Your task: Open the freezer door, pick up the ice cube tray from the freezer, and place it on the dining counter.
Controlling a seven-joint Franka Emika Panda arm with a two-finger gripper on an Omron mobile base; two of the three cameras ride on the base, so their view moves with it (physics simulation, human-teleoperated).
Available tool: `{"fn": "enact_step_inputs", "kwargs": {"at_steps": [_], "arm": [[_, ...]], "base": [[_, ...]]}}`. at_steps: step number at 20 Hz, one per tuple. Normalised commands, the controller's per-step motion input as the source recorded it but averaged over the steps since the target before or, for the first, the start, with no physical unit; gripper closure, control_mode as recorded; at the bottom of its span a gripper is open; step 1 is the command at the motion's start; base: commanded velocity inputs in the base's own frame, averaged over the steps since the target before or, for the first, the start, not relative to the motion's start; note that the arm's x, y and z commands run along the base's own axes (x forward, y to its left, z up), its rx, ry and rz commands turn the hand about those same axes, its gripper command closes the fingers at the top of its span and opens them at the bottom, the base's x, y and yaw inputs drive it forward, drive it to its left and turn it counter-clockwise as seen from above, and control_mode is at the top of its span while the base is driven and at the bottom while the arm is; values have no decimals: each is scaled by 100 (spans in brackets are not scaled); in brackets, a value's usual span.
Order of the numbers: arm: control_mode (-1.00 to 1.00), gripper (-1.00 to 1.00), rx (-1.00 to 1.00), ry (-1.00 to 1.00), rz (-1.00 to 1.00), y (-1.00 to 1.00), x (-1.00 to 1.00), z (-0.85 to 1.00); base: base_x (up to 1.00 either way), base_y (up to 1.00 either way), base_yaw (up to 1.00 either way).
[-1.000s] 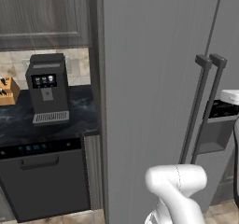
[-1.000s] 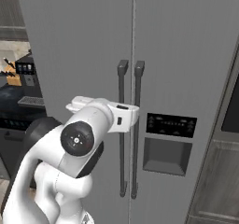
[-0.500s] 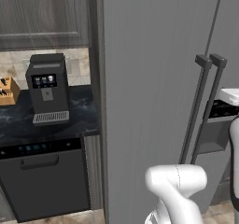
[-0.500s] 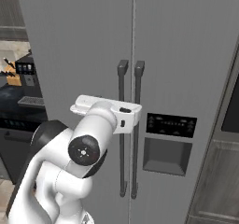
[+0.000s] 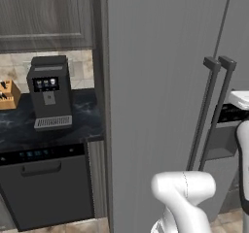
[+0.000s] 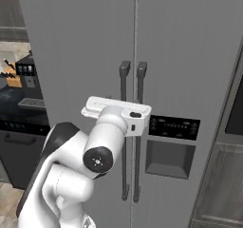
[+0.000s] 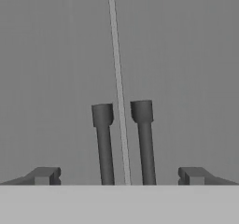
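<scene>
- The freezer door [image 6: 190,80] is closed, flush with the plain grey door [image 6: 76,56] to its left; a thin seam runs between them.
- Its dark bar handle [image 6: 140,132] stands upright just right of that seam, with the other door's handle [image 6: 124,127] close beside it.
- The dispenser niche [image 6: 170,158] is set into the freezer door below a dark control strip [image 6: 173,127].
- The white arm is raised in front of the fridge, and its hand is level with the upper part of the two handles.
- In the hand view the gripper [image 7: 119,175] is released, fingertips [image 7: 44,175] spread wide with both handle tops between them and nothing grasped; it is short of the doors.
- With the door closed, the freezer's inside and the ice cube tray are hidden.
- To the left, a coffee machine [image 5: 48,93] stands on a dark worktop [image 5: 29,125] beside a wooden knife block [image 5: 8,93].
</scene>
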Motion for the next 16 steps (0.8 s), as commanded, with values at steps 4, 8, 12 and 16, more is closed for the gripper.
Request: {"fn": "enact_step_inputs", "kwargs": {"at_steps": [4, 8, 12, 16], "arm": [[-100, -100, 0, -4, 0, -1, 17, -2], [-100, -100, 0, -2, 0, 0, 27, -4], [-100, -100, 0, -1, 0, 0, 27, -5], [-100, -100, 0, 0, 0, 0, 23, -4]], "base": [[0, 0, 0], [0, 0, 0], [0, 0, 0], [0, 0, 0]]}}
